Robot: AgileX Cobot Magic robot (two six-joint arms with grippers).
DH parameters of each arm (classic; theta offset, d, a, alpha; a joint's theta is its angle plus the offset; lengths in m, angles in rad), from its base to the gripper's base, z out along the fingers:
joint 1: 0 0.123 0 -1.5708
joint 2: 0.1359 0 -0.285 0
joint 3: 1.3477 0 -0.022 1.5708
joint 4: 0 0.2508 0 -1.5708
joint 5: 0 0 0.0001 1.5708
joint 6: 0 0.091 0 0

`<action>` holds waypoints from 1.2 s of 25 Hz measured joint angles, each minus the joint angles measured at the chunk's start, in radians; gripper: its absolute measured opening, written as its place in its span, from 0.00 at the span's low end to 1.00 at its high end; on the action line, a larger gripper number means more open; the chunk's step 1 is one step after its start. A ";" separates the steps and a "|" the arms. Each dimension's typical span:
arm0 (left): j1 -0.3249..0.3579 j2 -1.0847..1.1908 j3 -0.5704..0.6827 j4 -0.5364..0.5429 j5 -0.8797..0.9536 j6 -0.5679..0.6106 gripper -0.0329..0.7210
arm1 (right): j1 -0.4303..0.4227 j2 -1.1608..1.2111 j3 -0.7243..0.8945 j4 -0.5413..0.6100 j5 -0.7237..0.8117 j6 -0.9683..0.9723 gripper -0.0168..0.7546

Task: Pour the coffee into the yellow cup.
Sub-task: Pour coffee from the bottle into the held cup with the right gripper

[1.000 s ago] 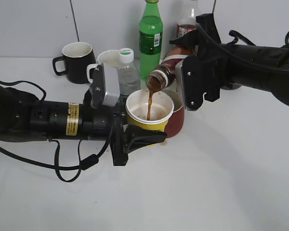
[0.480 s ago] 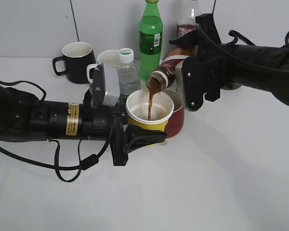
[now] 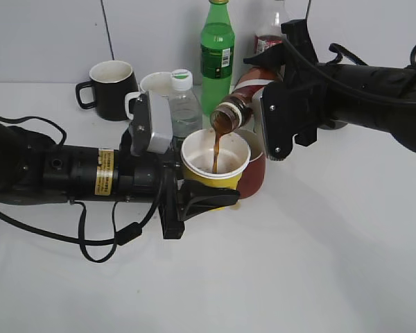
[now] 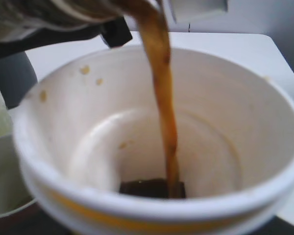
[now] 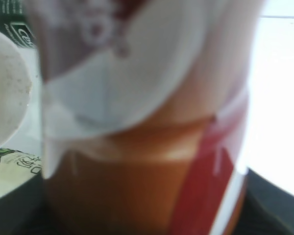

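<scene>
Black left gripper (image 3: 206, 196) jaws clamp the yellow cup (image 3: 215, 163), tilted slightly above the table (image 3: 319, 263). Right gripper (image 3: 260, 104) jaws hold the coffee (image 3: 237, 104) tilted mouth-down above it; brown stream falls inside. Red mug (image 3: 255, 170) touches the cup behind.

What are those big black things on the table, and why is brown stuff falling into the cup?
They are two robot arms. The left gripper holds the yellow cup steady. The right gripper tips the coffee bottle, so coffee streams into the cup. One picture looks at the whole table. Another comes from a camera on the left arm, peering into the cup. The third, on the right arm, is a blurry close-up of the bottle. Behind stand a black mug, a green bottle and a water bottle.
</scene>
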 joint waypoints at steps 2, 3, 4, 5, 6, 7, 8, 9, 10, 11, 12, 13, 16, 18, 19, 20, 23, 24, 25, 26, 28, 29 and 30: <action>0.000 0.000 0.000 0.000 0.000 0.000 0.54 | 0.000 0.000 0.000 0.000 0.000 0.000 0.67; 0.000 0.000 0.000 0.000 0.000 0.000 0.54 | 0.000 0.000 0.000 0.000 0.000 0.000 0.67; 0.000 0.000 0.000 0.000 0.000 0.000 0.54 | 0.000 0.000 0.000 0.000 0.000 0.000 0.67; 0.000 0.000 0.000 0.000 0.000 0.000 0.54 | 0.000 0.000 0.000 0.000 0.000 -0.001 0.67; 0.000 0.000 0.000 0.000 0.000 0.000 0.54 | 0.000 0.000 0.000 0.000 0.000 -0.001 0.67; 0.000 0.000 0.000 0.000 0.000 0.000 0.53 | 0.000 0.000 0.000 0.000 0.000 -0.001 0.67; 0.000 0.000 0.000 0.000 0.000 0.000 0.53 | 0.000 0.000 0.000 0.000 0.000 -0.001 0.67; 0.000 0.000 0.000 0.000 0.000 0.000 0.53 | 0.000 0.000 0.000 0.000 0.000 -0.001 0.67; 0.000 0.000 0.000 0.000 0.000 0.000 0.53 | 0.000 0.000 0.000 0.000 0.000 -0.001 0.67; 0.000 0.000 0.000 0.000 0.000 0.000 0.53 | 0.000 0.000 0.000 0.000 0.000 -0.001 0.67; 0.000 0.000 0.000 0.000 0.000 0.000 0.53 | 0.000 0.000 0.000 0.000 0.000 -0.001 0.67; 0.000 0.000 0.000 0.000 0.000 0.000 0.53 | 0.000 0.000 0.000 0.000 0.000 -0.001 0.67; 0.000 0.000 0.000 0.000 0.000 0.000 0.53 | 0.000 0.000 0.000 0.002 0.000 -0.001 0.67; 0.000 0.000 0.000 0.000 0.000 0.000 0.53 | 0.000 0.000 0.000 0.004 0.000 -0.001 0.67; 0.000 0.000 0.000 0.000 0.001 0.000 0.53 | 0.000 0.000 0.000 0.005 0.000 -0.001 0.67; 0.000 0.000 0.000 0.000 0.001 0.000 0.53 | 0.000 0.000 0.000 0.006 0.000 -0.001 0.67; 0.000 0.000 0.000 0.000 0.001 0.000 0.53 | 0.000 0.000 0.000 0.008 0.000 0.002 0.67; 0.000 0.000 0.000 0.000 0.001 0.000 0.53 | 0.000 0.000 0.000 0.008 0.000 0.007 0.67; 0.000 0.000 0.000 0.000 0.001 0.000 0.53 | 0.000 0.000 0.000 0.009 -0.001 0.019 0.67; 0.000 0.000 0.000 -0.002 0.001 0.000 0.53 | 0.000 0.000 0.000 0.009 -0.001 0.030 0.67; 0.000 0.000 0.000 -0.008 0.001 0.000 0.53 | 0.000 0.000 0.000 0.009 -0.001 0.061 0.67; 0.000 0.000 0.000 -0.012 0.001 0.000 0.53 | 0.000 0.000 0.000 0.009 -0.001 0.069 0.67; 0.000 0.000 0.000 -0.012 0.001 0.000 0.53 | 0.000 0.000 0.000 0.010 -0.001 0.080 0.67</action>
